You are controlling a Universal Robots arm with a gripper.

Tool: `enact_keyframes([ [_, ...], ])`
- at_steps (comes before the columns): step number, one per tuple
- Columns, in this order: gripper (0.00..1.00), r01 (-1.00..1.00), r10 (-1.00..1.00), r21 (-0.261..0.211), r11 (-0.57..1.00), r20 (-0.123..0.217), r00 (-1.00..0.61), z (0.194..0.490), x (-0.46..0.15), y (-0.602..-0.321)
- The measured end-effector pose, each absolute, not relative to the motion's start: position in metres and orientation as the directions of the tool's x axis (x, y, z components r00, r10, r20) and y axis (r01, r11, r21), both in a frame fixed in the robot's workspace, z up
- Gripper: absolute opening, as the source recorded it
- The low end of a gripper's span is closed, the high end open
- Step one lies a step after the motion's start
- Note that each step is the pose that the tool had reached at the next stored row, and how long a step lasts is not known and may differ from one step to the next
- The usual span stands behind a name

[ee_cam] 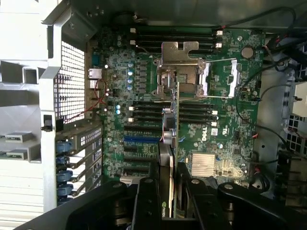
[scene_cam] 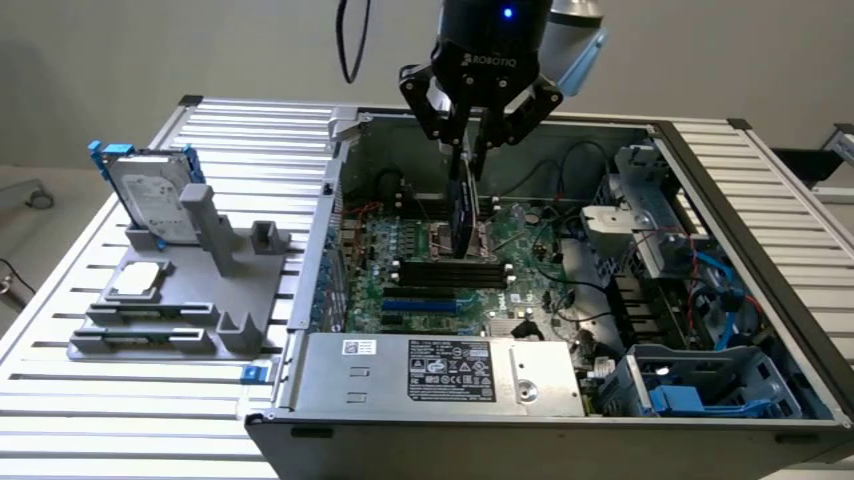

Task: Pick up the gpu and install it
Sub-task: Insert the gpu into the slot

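My gripper [scene_cam: 470, 146] hangs over the open computer case [scene_cam: 561, 300], shut on the gpu [scene_cam: 465, 205]. The card hangs edge-on and upright, a thin dark slab reaching down from the fingers toward the green motherboard [scene_cam: 441, 265]. In the wrist view the gpu [ee_cam: 170, 143] runs as a narrow strip from between the black fingers [ee_cam: 148, 201] out over the motherboard [ee_cam: 192, 96], above the black slots and near the blue slot [ee_cam: 141, 139]. I cannot tell whether its lower edge touches the board.
A grey fixture [scene_cam: 180, 290] on the exterior view's left holds a silver hard drive in a blue-edged frame [scene_cam: 150, 190] and a small square chip [scene_cam: 138, 280]. Inside the case are cables [scene_cam: 587, 290], a power supply [scene_cam: 447, 370] and a blue drive bay [scene_cam: 694, 390].
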State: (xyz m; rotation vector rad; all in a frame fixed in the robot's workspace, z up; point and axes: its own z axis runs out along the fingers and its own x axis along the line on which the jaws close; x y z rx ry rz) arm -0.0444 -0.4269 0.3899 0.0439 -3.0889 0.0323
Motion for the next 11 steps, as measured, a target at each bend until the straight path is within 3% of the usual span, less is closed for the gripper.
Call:
enact_keyframes([
  [11, 0.26, -0.079, -0.078, -0.019, 0.997, 0.051, -0.996, 0.3861, -0.0444, -0.4269],
])
